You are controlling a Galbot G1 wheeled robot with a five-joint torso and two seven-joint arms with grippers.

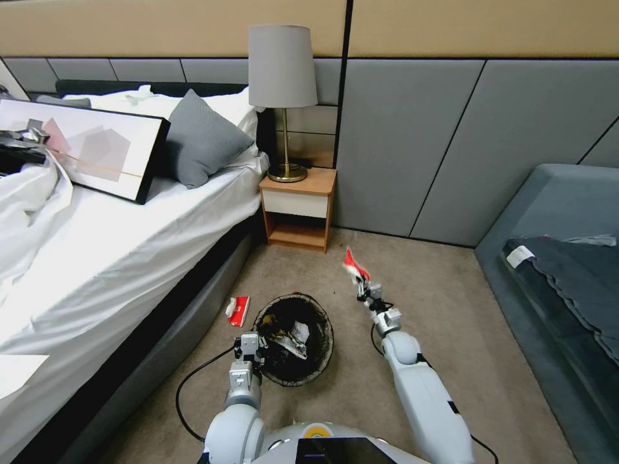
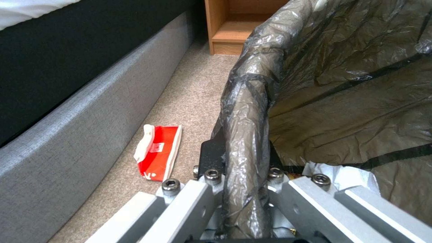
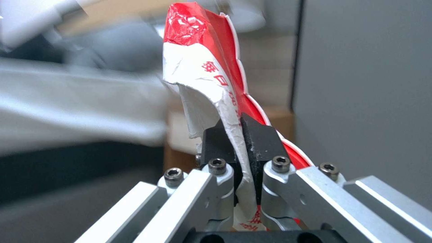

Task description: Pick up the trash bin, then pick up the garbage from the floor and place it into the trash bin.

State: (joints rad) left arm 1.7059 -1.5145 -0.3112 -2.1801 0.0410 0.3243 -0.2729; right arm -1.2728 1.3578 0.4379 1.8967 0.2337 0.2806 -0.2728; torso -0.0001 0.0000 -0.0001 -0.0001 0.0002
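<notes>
A: Head view, status?
B: The left gripper (image 1: 250, 343) is clamping the rim of the round bin lined with a dark plastic bag (image 1: 319, 361) above the carpet, near the bed base. The right gripper (image 1: 362, 283) is pinching a crumpled red-and-white packet (image 1: 353, 264), raised just beyond the bin.

A: Left wrist view?
B: The jaws are gripping the bagged rim (image 2: 245, 135). A flat red-and-white wrapper (image 2: 157, 152) is lying beside the bed base.

A: Right wrist view?
B: The pads (image 3: 216, 145) are closing tight on the packet (image 3: 202, 67). Probable next step: carry it over the opening and release.

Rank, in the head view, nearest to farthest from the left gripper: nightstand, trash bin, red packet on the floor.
From the left gripper:
1. trash bin, its rim clamped in the gripper.
2. red packet on the floor, beside the bed.
3. nightstand, against the wall.
</notes>
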